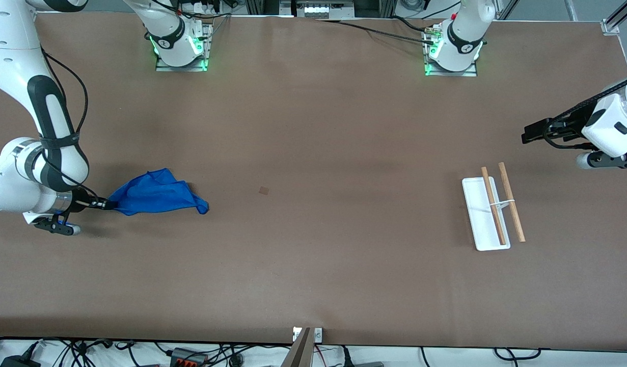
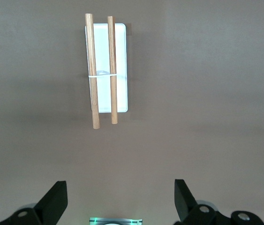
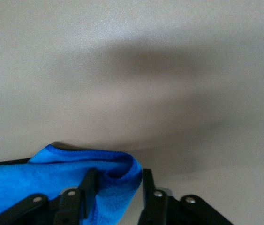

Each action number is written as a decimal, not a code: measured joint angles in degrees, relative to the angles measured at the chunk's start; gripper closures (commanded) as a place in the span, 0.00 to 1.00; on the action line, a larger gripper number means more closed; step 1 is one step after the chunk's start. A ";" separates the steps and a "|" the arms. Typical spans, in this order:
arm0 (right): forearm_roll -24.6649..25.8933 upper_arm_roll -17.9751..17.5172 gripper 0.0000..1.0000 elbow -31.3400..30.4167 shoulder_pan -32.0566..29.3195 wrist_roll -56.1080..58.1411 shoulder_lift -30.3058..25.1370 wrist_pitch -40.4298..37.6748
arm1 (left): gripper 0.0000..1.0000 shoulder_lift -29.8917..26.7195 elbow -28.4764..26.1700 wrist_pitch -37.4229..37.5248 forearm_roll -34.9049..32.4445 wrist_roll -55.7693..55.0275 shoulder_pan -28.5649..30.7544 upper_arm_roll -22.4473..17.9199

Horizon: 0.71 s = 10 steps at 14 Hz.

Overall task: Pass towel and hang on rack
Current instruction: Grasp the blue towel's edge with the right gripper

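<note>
One towel lies at the right tool's closing fingers near the counter's right-arm end; one rack with two rods is overlooked by the left tool, spread wide and empty.

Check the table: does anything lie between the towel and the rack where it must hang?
Nothing visible does. The towel lies at the right arm's end, with the right gripper at its edge; bare table runs to the rack, with the open left gripper waiting above.
</note>
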<state>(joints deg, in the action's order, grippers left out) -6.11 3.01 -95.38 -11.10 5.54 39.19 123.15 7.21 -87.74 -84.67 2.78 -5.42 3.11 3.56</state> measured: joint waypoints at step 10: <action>-0.01 -1.87 1.00 9.51 0.20 2.74 -1.78 -17.72 | 0.00 0.03 0.00 0.00 0.00 0.14 0.08 -0.42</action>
<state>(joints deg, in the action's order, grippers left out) -6.12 1.14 -85.88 -10.90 8.29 37.42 105.43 7.25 -87.74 -84.66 2.78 -5.27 3.19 3.14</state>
